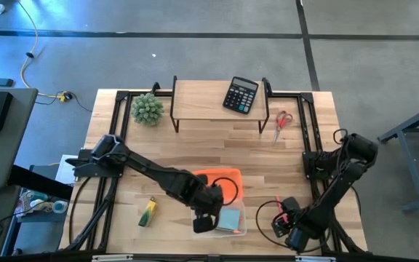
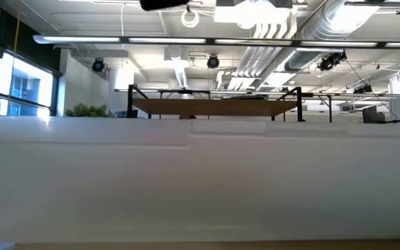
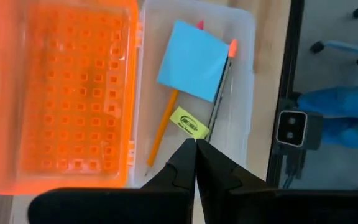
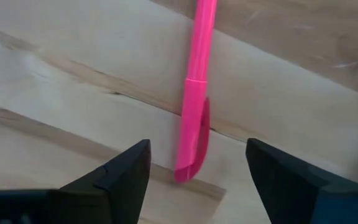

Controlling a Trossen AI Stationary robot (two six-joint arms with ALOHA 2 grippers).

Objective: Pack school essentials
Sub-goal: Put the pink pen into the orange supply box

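A clear plastic box (image 3: 244,56) with its orange lid (image 3: 61,93) laid open beside it sits at the table's near middle. Inside lie the light-blue note pad (image 3: 193,59), thin pencils (image 3: 162,129) and the tiny yellow piece (image 3: 189,124). My left gripper (image 3: 196,144) is shut, pointing down from well above the box. The pink pen (image 4: 194,106) lies flat on the table near the right front corner. My right gripper (image 4: 197,158) is open, one finger on either side of the pen's capped end, without touching it. The green-yellow marker (image 1: 148,212) and the red-handled scissors (image 1: 282,120) lie on the table. My left gripper's shut fingertips (image 3: 188,152) hover well above the yellow piece. They do not touch it.
A raised wooden shelf (image 1: 202,98) at the far edge carries the black calculator (image 1: 240,94). The spiky green plant (image 1: 147,109) stands left of it. Black frame rails (image 1: 311,124) run along both sides. The low view is mostly blocked by a white wall (image 2: 200,180) close to the camera.
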